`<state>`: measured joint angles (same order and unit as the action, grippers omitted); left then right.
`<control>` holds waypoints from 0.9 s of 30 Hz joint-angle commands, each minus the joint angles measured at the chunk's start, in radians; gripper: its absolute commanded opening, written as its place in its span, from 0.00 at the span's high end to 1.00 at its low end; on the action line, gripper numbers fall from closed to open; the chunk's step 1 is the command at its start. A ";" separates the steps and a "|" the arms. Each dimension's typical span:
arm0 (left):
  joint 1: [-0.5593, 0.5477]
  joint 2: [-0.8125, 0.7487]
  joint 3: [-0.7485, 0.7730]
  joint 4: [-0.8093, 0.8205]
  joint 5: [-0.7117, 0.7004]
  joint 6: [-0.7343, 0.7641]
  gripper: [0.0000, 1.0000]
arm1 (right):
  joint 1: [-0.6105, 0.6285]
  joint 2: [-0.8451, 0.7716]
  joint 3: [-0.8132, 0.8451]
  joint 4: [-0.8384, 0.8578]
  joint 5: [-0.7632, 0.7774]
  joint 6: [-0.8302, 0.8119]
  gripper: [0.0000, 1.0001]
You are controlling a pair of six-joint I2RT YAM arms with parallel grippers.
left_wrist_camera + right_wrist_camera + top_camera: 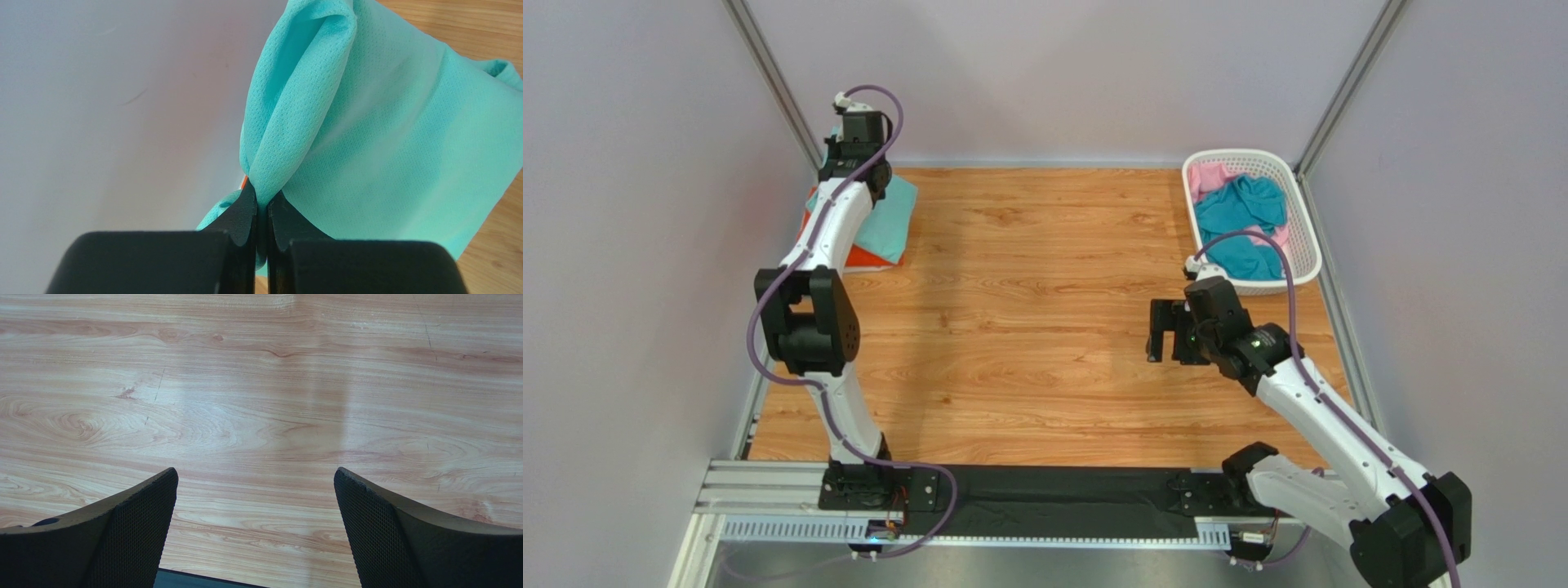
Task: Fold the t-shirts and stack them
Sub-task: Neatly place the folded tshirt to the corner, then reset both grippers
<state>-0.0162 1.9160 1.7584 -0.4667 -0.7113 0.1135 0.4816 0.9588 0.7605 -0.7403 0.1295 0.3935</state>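
the left gripper is clamped on a bunched edge of the mint t-shirt, which lies over the orange t-shirt at the far left of the table. the right gripper is held wide and empty over bare wood. the pinched edge should be laid flat and squared on the stack before release. 2 more, the teal t-shirt and pink t-shirt, are left in the basket, far right.

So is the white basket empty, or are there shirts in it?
Not empty. A teal t-shirt lies bunched inside the white basket, with pink cloth showing beside it at the far end.
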 commanded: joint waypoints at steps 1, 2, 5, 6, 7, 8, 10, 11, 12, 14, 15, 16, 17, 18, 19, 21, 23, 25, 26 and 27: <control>0.012 0.031 -0.011 0.051 -0.010 -0.023 1.00 | -0.011 0.009 0.030 0.032 0.001 -0.019 0.00; 0.010 0.040 -0.008 0.050 -0.013 -0.023 1.00 | -0.014 0.017 0.030 0.029 0.001 -0.018 0.00; 0.048 0.072 0.000 0.045 -0.016 -0.052 1.00 | -0.015 0.027 0.034 0.027 0.004 -0.018 0.00; 0.061 0.078 -0.002 0.045 -0.013 -0.070 1.00 | -0.017 0.035 0.034 0.027 0.007 -0.016 0.00; 0.065 0.092 -0.002 0.045 -0.011 -0.080 1.00 | -0.017 0.038 0.036 0.027 0.009 -0.018 0.00; 0.077 0.098 -0.002 0.045 -0.013 -0.090 1.00 | -0.017 0.040 0.037 0.027 0.013 -0.015 0.00; 0.091 0.121 0.004 0.040 -0.008 -0.107 1.00 | -0.015 0.046 0.039 0.025 0.016 -0.015 0.00; 0.097 0.129 0.007 0.040 -0.010 -0.107 1.00 | -0.017 0.049 0.039 0.027 0.018 -0.013 0.00; 0.107 0.144 0.015 0.039 -0.017 -0.144 1.00 | -0.017 0.049 0.039 0.025 0.019 -0.013 0.00; 0.120 0.158 0.026 0.028 -0.028 -0.161 0.96 | -0.017 0.052 0.039 0.027 0.022 -0.013 0.00; 0.125 0.167 0.027 0.023 -0.031 -0.167 0.77 | -0.015 0.055 0.040 0.025 0.024 -0.013 0.00; 0.130 0.172 0.030 0.016 -0.031 -0.173 0.60 | -0.015 0.058 0.040 0.025 0.024 -0.013 0.00; 0.133 0.176 0.038 0.005 -0.034 -0.182 0.46 | -0.017 0.058 0.042 0.025 0.025 -0.012 0.00; 0.133 0.178 0.044 -0.003 -0.037 -0.195 0.29 | -0.017 0.058 0.043 0.025 0.022 -0.010 0.00; 0.133 0.175 0.044 -0.015 -0.021 -0.196 0.20 | -0.017 0.055 0.043 0.024 0.022 -0.010 0.00; 0.133 0.154 0.041 -0.036 -0.004 -0.239 0.02 | -0.017 0.049 0.043 0.024 0.019 -0.008 0.00; 0.133 0.126 0.036 -0.062 0.038 -0.277 0.00 | -0.017 0.032 0.042 0.024 0.019 -0.008 0.00; 0.133 0.081 0.030 -0.093 0.097 -0.342 0.00 | -0.018 0.020 0.045 0.022 0.018 -0.008 0.00; 0.131 0.066 0.026 -0.098 0.116 -0.360 0.00 | -0.017 0.011 0.045 0.022 0.016 -0.010 0.00; 0.133 0.033 0.009 -0.107 0.133 -0.398 0.00 | -0.017 0.005 0.043 0.022 0.015 -0.007 0.00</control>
<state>0.1173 2.0766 1.7592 -0.5350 -0.6525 -0.1616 0.4679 0.9997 0.7628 -0.7403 0.1329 0.3916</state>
